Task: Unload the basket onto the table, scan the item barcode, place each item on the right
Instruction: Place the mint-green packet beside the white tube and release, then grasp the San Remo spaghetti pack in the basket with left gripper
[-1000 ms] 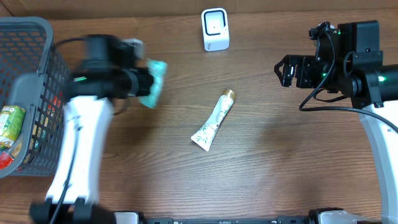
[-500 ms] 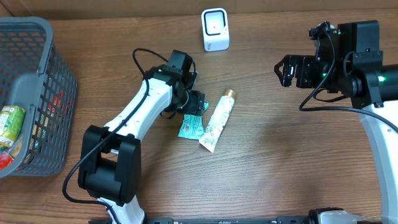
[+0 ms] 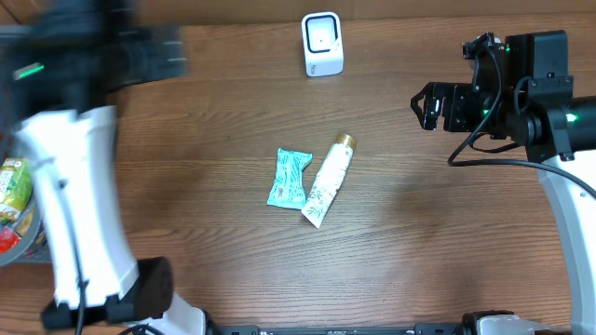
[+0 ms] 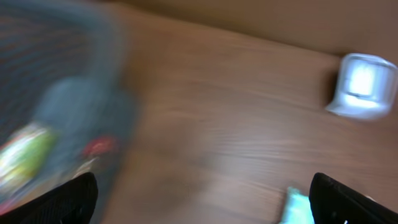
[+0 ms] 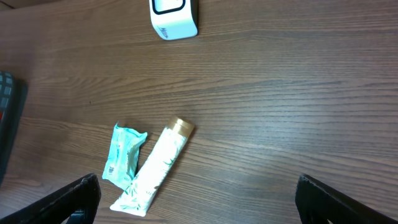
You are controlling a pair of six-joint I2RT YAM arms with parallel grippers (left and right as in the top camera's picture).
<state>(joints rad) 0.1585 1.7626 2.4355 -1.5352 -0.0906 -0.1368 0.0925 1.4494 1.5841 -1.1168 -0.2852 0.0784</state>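
Teal packet [image 3: 289, 177] lies mid-frame against the cream tube [image 3: 328, 180], below the white scanner [image 3: 322, 44]; left gripper [image 4: 208, 202] and right gripper [image 5: 205, 202] gape empty, so goods in the basket [image 5: 7, 106] likely await scanning.

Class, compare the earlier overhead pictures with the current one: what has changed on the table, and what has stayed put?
The left end effector carried the teal packet rightward, set it down beside the tube, let go, and swung back toward the basket, open and empty. The tube is about where it was; the scanner and the right end effector have not moved.
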